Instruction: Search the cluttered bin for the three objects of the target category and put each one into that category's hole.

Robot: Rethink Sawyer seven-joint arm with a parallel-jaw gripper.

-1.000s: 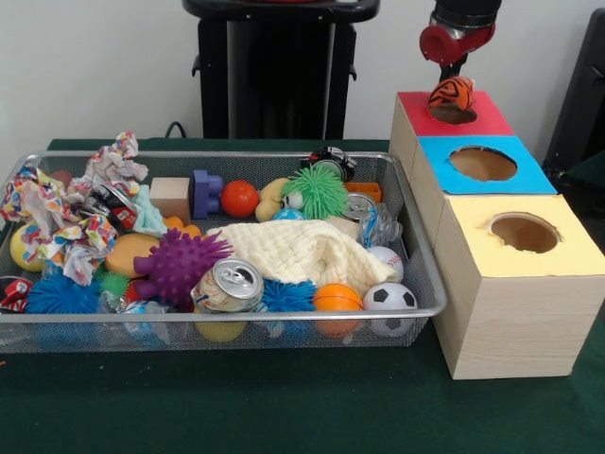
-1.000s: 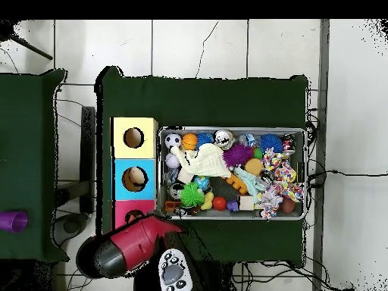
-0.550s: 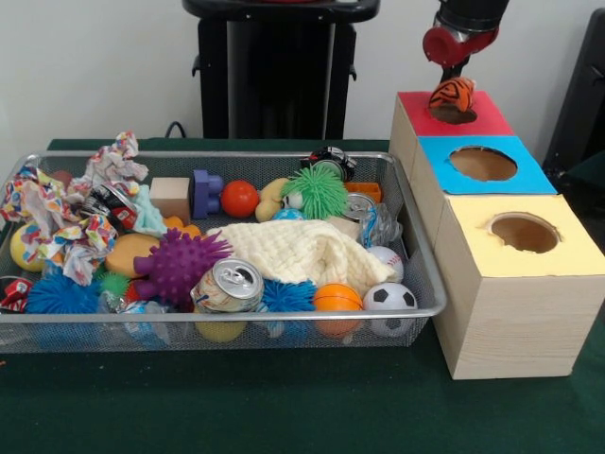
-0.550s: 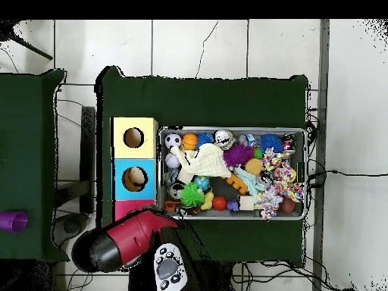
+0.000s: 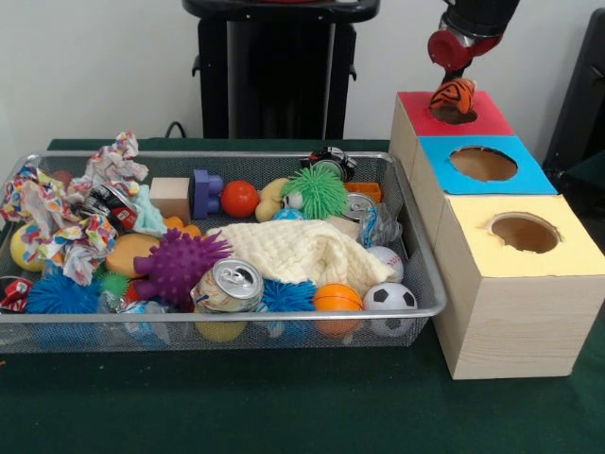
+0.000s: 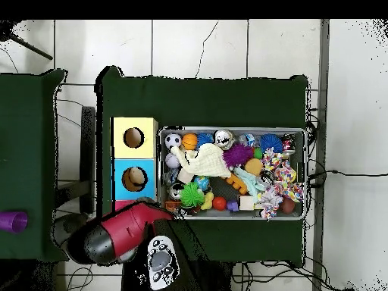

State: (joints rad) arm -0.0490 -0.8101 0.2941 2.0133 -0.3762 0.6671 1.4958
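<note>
An orange tiger-striped ball (image 5: 452,96) is held by my gripper over the round hole of the red-topped box (image 5: 479,119). My gripper (image 5: 458,73) hangs just above the ball at the top right, under the red wrist. In the overhead view the red arm (image 6: 125,235) covers the red box and hides the gripper. The wire bin (image 5: 417,272) holds a soccer ball (image 5: 389,298), an orange ball (image 5: 337,298), a baseball (image 5: 383,257) and a red ball (image 5: 239,199) among the clutter.
The blue-topped box (image 5: 531,176) and yellow-topped box (image 5: 570,252) stand in a row in front of the red one. The blue hole shows something tan (image 6: 134,178). Also in the bin are a can (image 5: 229,284), a cream cloth (image 5: 302,251), spiky toys and blocks.
The gripper has stayed in place in the front view, still at the ball. The tiger ball has stayed in the gripper, over the red hole. Nothing in the bin moved.
</note>
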